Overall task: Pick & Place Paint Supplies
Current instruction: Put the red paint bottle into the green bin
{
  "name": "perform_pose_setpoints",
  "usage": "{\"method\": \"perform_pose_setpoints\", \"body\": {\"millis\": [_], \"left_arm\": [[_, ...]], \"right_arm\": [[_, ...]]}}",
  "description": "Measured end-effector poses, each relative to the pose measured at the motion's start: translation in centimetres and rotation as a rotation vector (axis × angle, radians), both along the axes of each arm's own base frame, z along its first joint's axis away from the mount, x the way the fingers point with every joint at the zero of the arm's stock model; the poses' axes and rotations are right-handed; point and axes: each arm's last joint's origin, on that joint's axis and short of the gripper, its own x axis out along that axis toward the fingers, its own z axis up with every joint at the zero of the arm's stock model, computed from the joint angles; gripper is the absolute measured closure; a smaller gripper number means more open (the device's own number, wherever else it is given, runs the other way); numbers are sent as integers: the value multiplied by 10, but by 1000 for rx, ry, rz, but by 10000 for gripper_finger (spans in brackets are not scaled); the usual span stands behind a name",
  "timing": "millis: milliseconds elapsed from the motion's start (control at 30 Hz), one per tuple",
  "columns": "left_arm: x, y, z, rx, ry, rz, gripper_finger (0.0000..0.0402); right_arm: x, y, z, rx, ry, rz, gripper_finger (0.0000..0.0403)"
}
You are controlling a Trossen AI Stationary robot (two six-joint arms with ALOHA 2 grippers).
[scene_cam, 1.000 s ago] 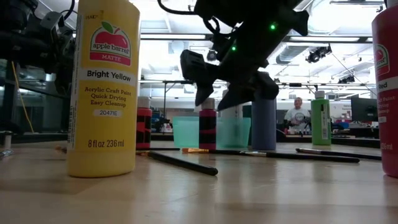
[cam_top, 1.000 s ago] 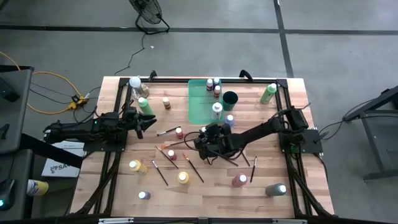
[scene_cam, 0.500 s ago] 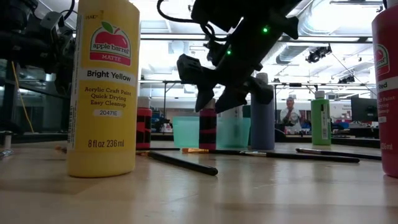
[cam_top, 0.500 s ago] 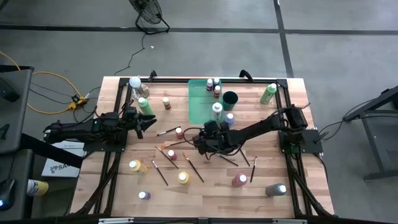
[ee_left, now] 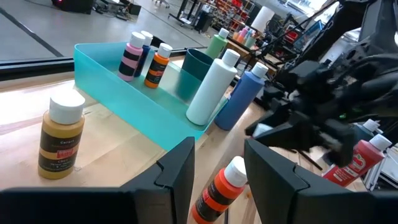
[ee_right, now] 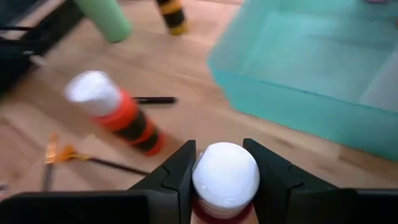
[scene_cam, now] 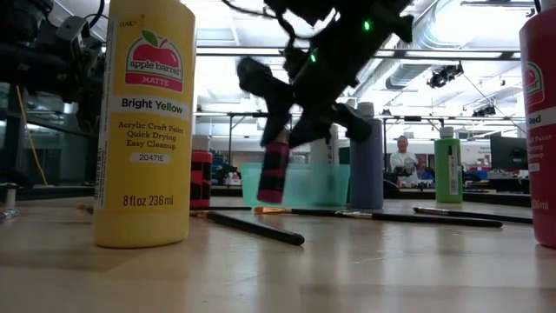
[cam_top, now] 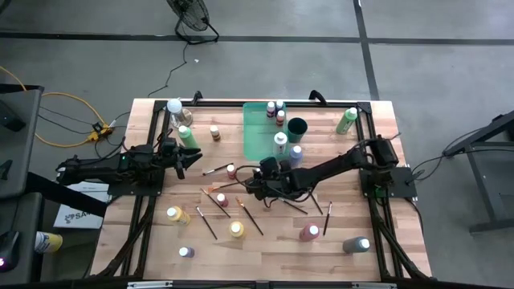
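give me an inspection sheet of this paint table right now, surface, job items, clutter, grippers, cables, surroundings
Surface: wooden table, bottles and brushes scattered over it.
Job's things: pink bottle lifted off the table, tilted; teal tray holding several bottles; yellow bottle upright; brushes lying flat.
Clutter: clear object with white ball top at the far left corner; dark cup.
Grippers: right gripper, fingers closed on the pink bottle's white cap, near the tray; left gripper waits at the left edge, nothing between its fingers.
Cables: yellow and black cables on the floor.
Surroundings: fan on the floor; a person far behind.
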Motion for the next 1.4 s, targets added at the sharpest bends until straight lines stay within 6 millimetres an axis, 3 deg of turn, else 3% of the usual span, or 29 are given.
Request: {"method": "perform_pose_setpoints", "body": {"millis": [200,367,700,1033,1233,1400], "left_arm": [[0,0,0,0,0,0,266],[0,0,0,0,0,0,266],[0,0,0,0,-3,-2,266],[0,0,0,-1,-1,-14,266],[0,0,0,-1,-1,-17,266],[0,0,0,-1,-1,-17,266]], "right_arm": [[12,11,33,-33,-36,103,294],[18,12,79,-112,-84,172,294],[10,-14,151,-300,-7,281,294],[-19,-83,196,-358,71,461,294],[-37,-128,201,-384,167,543,294],[-50,-172,200,-327,172,418,293]]}}
